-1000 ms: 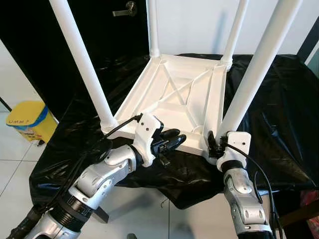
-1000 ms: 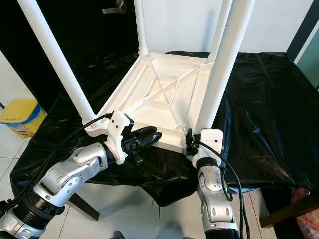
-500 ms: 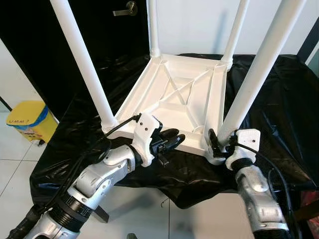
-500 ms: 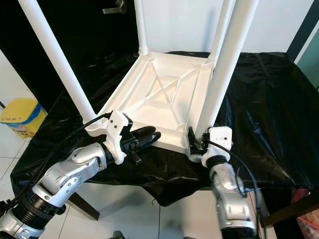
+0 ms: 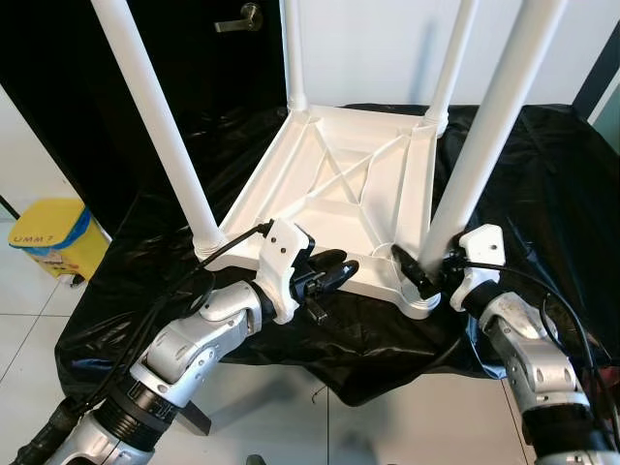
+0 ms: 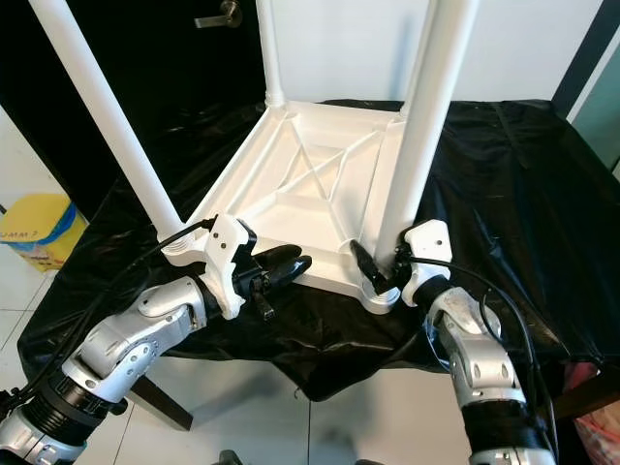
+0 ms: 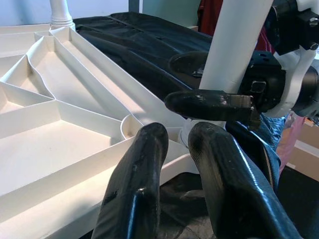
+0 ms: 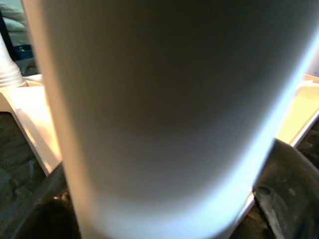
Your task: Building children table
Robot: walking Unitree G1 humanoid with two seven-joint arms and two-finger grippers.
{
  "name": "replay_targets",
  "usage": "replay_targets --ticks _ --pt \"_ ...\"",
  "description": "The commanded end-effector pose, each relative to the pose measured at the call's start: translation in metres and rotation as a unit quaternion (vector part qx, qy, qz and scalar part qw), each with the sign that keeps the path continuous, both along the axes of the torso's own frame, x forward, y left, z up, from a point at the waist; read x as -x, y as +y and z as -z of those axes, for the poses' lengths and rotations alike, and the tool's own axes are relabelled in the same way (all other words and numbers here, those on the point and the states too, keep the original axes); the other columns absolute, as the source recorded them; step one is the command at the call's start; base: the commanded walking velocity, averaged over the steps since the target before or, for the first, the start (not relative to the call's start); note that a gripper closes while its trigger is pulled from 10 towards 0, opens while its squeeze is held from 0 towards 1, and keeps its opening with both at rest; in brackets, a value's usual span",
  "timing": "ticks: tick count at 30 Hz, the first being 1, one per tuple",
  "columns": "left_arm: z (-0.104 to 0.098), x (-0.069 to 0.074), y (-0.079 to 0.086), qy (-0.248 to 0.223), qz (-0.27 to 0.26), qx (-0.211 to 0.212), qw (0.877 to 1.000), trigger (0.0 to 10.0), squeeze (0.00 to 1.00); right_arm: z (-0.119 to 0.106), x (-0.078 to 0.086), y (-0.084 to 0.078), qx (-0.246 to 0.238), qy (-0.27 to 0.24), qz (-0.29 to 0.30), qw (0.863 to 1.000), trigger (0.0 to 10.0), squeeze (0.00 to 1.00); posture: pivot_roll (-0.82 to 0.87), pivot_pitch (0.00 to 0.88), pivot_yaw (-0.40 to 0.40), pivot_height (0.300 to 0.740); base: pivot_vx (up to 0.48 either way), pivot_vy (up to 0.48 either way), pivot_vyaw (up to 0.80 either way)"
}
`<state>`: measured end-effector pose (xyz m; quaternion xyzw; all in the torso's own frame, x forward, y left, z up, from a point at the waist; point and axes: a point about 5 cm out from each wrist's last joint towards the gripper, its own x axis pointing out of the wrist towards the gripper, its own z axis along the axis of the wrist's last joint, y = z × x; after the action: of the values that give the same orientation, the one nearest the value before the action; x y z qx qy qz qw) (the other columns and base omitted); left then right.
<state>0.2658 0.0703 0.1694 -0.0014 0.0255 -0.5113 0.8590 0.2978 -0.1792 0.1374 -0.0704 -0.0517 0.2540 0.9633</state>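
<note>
Rotation shows at the right gripper (image 5: pixel 418 276), its jaws clamped on the near-right white tubular leg (image 5: pixel 481 136) of the upturned white plastic children's table (image 5: pixel 334 199) on the black-draped bench (image 5: pixel 542 194), its wrist swung outward, suggesting tightening, while the left gripper (image 5: pixel 334 271), jaws together, hovers above the near edge.

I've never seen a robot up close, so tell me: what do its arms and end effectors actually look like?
Both arms are jointed silver metal segments with black collars near the base. Each wrist carries a blocky white plastic housing, and loose black cables loop alongside the arms into it. The left end effector has two long, rounded, glossy black fingers. The right end effector has the same white housing and black fingers.
</note>
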Motion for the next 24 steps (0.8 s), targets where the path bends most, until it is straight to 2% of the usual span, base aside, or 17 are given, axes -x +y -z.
replay_targets --ticks 1,2,3,4,15,16,17,24 --pt "-0.002 0.011 -0.002 0.002 0.122 -0.001 0.992 10.0 0.0 0.003 -0.001 0.003 0.007 0.008 -0.016 1.0 4.8 0.0 -0.1 0.014 0.021 0.74 0.0 0.0 0.0" --pt "-0.002 0.011 -0.002 0.002 0.122 -0.001 0.992 10.0 0.0 0.003 -0.001 0.003 0.007 0.008 -0.016 1.0 4.8 0.0 -0.1 0.014 0.021 0.74 0.0 0.0 0.0" --pt "-0.002 0.011 -0.001 0.002 0.122 -0.001 0.992 10.0 0.0 0.004 -0.002 0.002 0.007 0.01 -0.018 1.0 1.5 0.0 -0.1 0.015 0.019 0.74 0.0 0.0 0.0" --pt "-0.002 0.012 -0.001 0.003 0.121 -0.003 0.993 10.0 0.0 0.006 -0.003 0.0 0.008 0.015 -0.022 1.0 0.0 0.0 -0.09 0.015 0.018 0.74 0.0 0.0 0.0" --pt "-0.002 0.013 0.001 0.005 0.121 -0.002 0.993 10.0 0.0 0.012 0.0 -0.004 0.003 0.021 -0.021 1.0 0.0 0.0 -0.09 0.011 0.023 0.74 0.0 0.0 0.0" --pt "-0.002 0.013 0.002 0.005 0.121 -0.002 0.993 10.0 0.0 0.014 0.001 -0.004 -0.001 0.024 -0.014 1.0 6.9 0.0 -0.1 0.009 0.027 0.74 0.0 0.0 0.0" --pt "-0.002 0.013 0.002 0.005 0.122 -0.003 0.993 10.0 0.0 0.015 0.002 -0.004 -0.004 0.025 -0.006 1.0 10.0 0.0 -0.1 0.006 0.028 0.74 0.0 0.0 0.0" --pt "-0.002 0.011 0.003 0.005 0.126 -0.007 0.992 10.0 0.0 0.017 0.007 -0.002 -0.02 0.016 0.045 0.999 10.0 0.0 -0.1 0.001 0.034 0.74 0.0 0.0 0.0"
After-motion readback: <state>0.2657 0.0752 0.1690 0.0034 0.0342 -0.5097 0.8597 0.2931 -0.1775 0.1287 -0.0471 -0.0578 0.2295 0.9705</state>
